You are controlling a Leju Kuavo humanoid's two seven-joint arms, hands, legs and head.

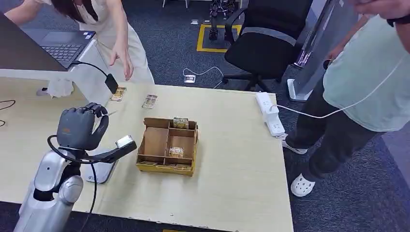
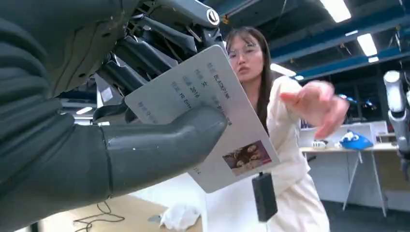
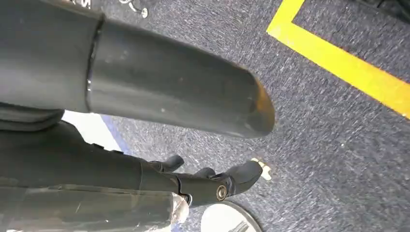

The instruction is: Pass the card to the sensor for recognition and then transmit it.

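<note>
Left hand (image 1: pixel 80 126) sits at the lower left of the head view, thumb and fingers clamped on the white card (image 2: pixel 208 116). A person's hand (image 1: pixel 121 60) reaches in at the upper left. Right hand (image 3: pixel 212 181) hangs over the carpet; it's open.

Light wood table (image 1: pixel 232 159) on dark grey carpet (image 1: pixel 367 193). Black office chair (image 1: pixel 266 43) at 1 o'clock, yellow floor tape (image 1: pixel 200 36) at 12. Ceiling strip lights (image 2: pixel 367 43) on; white desk (image 2: pixel 358 150) behind.
</note>
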